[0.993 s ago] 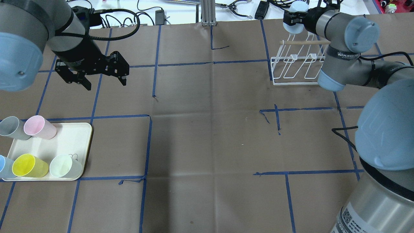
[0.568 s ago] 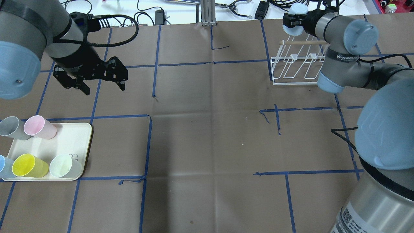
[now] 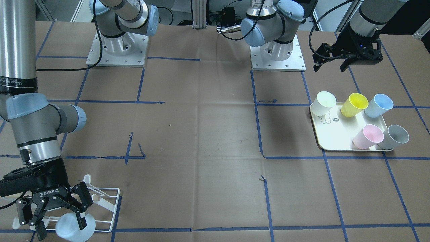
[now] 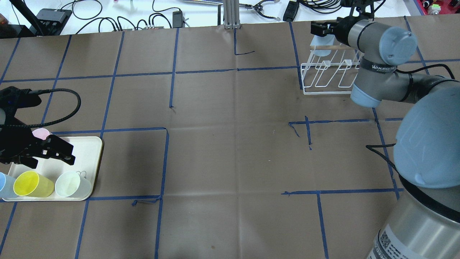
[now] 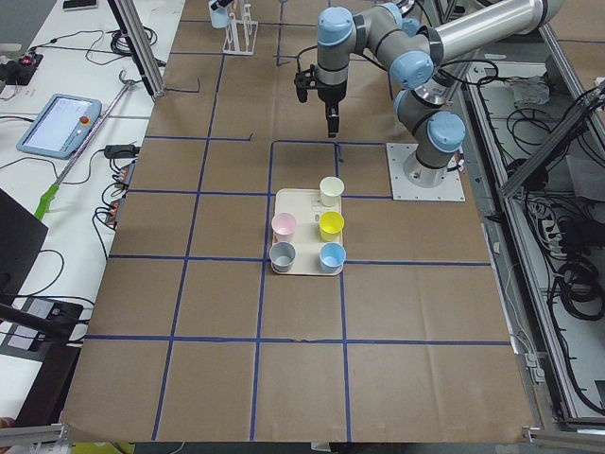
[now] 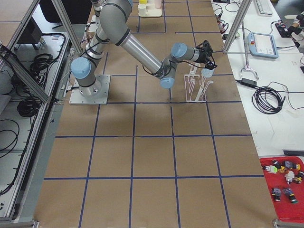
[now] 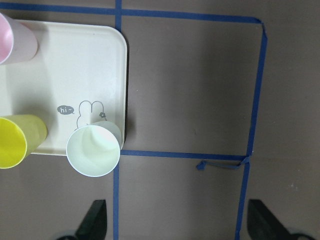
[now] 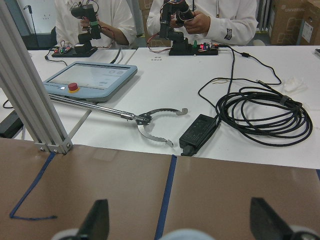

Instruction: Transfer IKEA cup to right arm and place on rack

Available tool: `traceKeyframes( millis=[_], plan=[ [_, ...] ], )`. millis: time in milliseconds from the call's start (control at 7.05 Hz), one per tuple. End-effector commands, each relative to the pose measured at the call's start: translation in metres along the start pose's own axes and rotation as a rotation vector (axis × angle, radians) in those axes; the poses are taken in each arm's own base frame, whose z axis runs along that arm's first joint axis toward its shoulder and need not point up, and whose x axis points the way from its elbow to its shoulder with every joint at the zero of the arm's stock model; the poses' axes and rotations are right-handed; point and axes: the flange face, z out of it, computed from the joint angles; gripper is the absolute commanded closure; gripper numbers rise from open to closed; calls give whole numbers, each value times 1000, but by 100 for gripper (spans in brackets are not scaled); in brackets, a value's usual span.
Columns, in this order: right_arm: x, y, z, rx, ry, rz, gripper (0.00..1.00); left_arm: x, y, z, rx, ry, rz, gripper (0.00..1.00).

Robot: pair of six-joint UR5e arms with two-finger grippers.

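Note:
The pale blue IKEA cup (image 4: 321,48) sits on the white wire rack (image 4: 325,79) by the end of its wooden dowel. My right gripper (image 4: 321,28) hovers over the cup with its fingers spread wide on either side. The right wrist view shows only the cup's rim (image 8: 185,235), low between those fingers. From the front, the cup (image 3: 69,232) lies inside the open claw (image 3: 60,228). My left gripper (image 4: 50,158) hangs open above the cream tray (image 4: 90,158), holding nothing. Beneath it stands a pale green cup (image 7: 93,150).
On the tray stand a yellow cup (image 4: 30,183), a blue cup (image 4: 3,185) and a pink cup (image 4: 41,133), the pink one half hidden by my left gripper; a grey cup (image 3: 396,136) stands beside it. Cables and a teach pendant (image 8: 90,77) lie beyond the table's far edge.
My left arm has moved from beside the tray to above it. The right gripper has lowered the pale blue cup onto the rack, and the cup now sits below its fingers.

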Motion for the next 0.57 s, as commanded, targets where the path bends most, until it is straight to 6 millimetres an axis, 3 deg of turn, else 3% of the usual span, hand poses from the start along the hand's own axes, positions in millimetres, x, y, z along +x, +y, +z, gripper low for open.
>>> traceKeyframes(
  millis=[0, 426],
  plan=[
    [0, -3, -1, 1, -2, -3, 0, -22, 4, 12, -13, 17, -41, 0],
    [-11, -30, -21, 29, -4, -26, 0, -47, -40, 54, -33, 29, -36, 1]
  ],
)
